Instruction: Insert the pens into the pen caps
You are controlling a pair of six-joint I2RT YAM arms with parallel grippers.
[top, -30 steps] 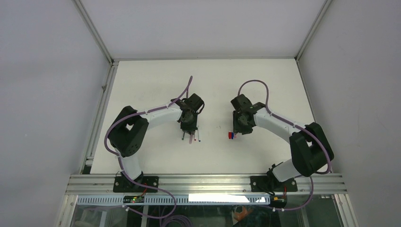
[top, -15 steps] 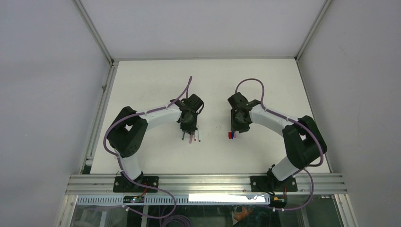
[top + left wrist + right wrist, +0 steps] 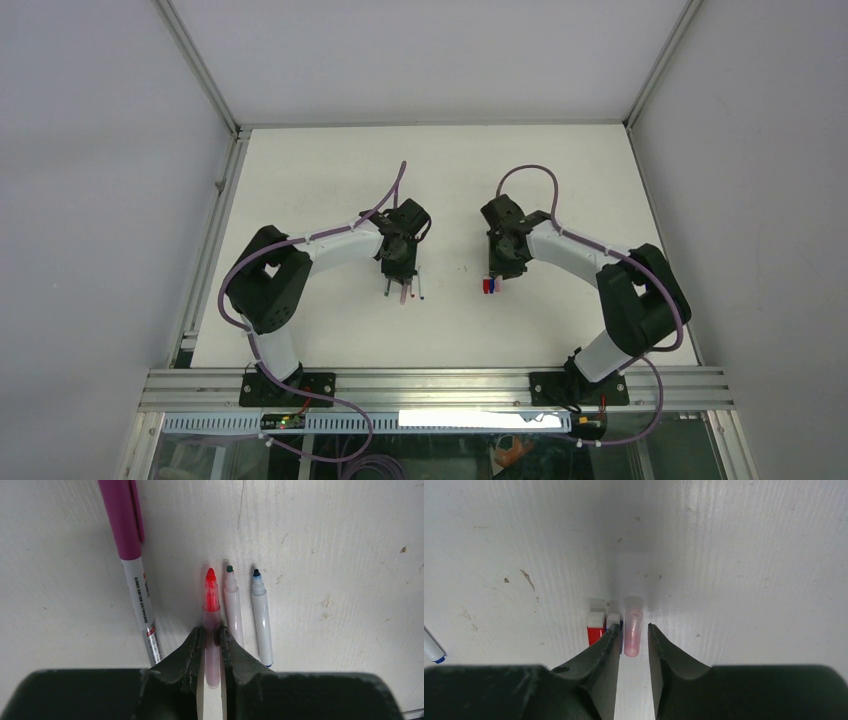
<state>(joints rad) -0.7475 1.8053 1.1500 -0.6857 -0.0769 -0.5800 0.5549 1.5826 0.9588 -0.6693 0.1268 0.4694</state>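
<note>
Loosely, pink cap (image 3: 633, 625) lies between right tool (image 3: 634, 628) jaws.

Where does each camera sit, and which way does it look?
Top external: high behind the left arm and right arm, looking down at the table; both show.
Left wrist: on the left arm, looking past the left gripper at the pens.
Right wrist: on the right arm, looking past the right gripper at the pen caps.
Shared: the top view shows those pens and caps.
</note>
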